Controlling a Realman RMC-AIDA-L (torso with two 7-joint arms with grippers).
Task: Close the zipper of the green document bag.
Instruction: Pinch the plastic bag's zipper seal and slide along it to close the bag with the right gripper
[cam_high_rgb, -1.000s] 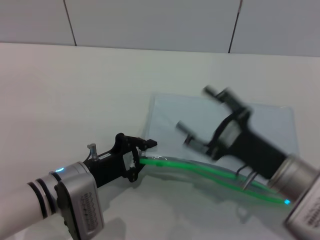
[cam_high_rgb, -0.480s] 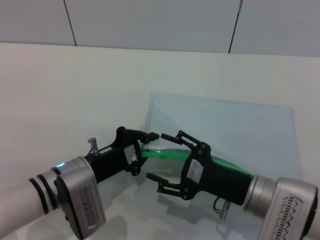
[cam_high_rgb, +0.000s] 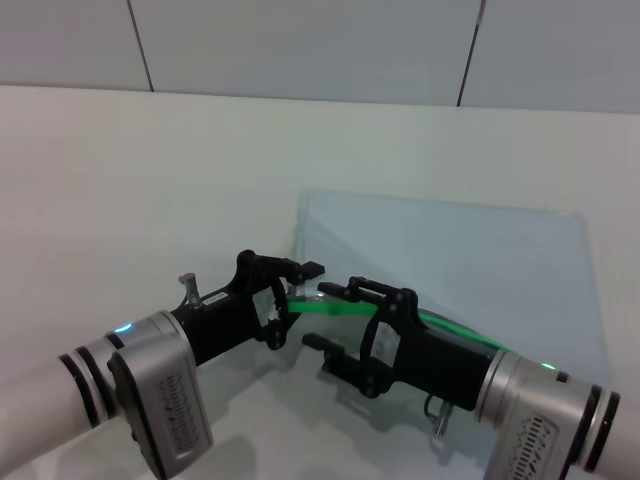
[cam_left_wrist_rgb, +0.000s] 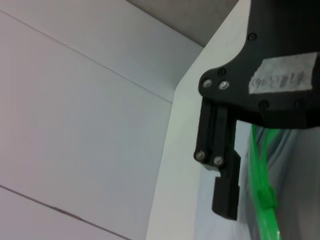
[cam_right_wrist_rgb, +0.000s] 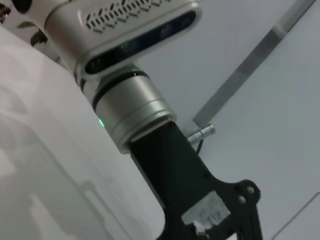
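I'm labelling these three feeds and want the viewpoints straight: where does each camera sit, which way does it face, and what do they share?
Head view: on the robot's head, looking forward and down at the green document bag; left gripper at the zipper end, right gripper open beside it.
Left wrist view: on the left arm, looking along its black finger at the zipper and wall.
Right wrist view: on the right arm, facing the left arm.
Shared: head and left wrist show the zipper.

The right gripper and its arm covered the middle and near end of the zipper, and its slider could not be made out. The left gripper hid the bag corner it reached, so its fingers' grip on the strip could not be told.
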